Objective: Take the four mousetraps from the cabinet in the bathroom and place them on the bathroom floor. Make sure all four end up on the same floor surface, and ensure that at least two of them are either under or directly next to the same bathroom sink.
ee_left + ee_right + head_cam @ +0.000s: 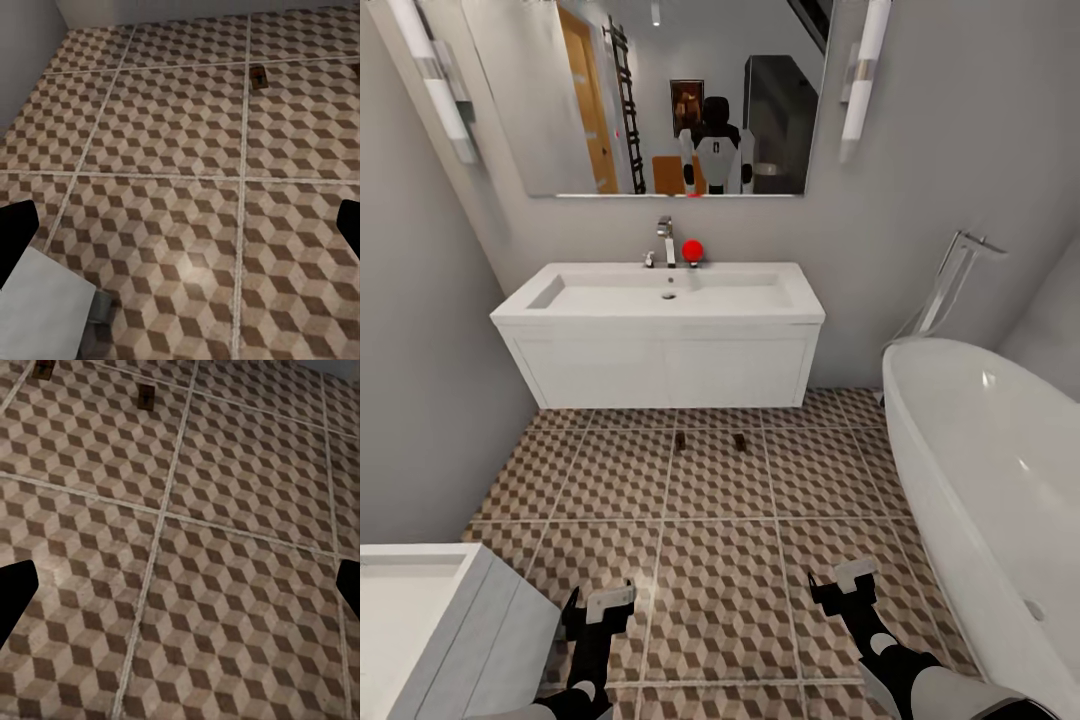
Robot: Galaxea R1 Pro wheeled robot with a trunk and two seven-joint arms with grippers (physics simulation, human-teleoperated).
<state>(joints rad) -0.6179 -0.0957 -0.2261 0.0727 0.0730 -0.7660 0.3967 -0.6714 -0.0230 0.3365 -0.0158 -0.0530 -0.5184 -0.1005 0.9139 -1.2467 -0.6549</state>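
Two mousetraps, one [680,440] and the other [740,441], lie flat on the bathroom floor [720,560] just in front of the white vanity sink [660,300], about one tile width apart. The left wrist view shows one mousetrap [259,76] on a grout line. In the right wrist view both mousetraps appear, one [146,396] and the other [45,367]. My left gripper [600,605] [180,232] and right gripper [845,585] [180,589] hover low over the tiles, well short of the traps. Both are open and hold nothing. The cabinet is in view.
A white oval bathtub [1000,480] fills the right side. A white drawer unit [430,620] stands at the near left, close to my left arm. Grey walls close in on the left. A chrome tap [665,240] and a red ball [693,249] sit on the sink.
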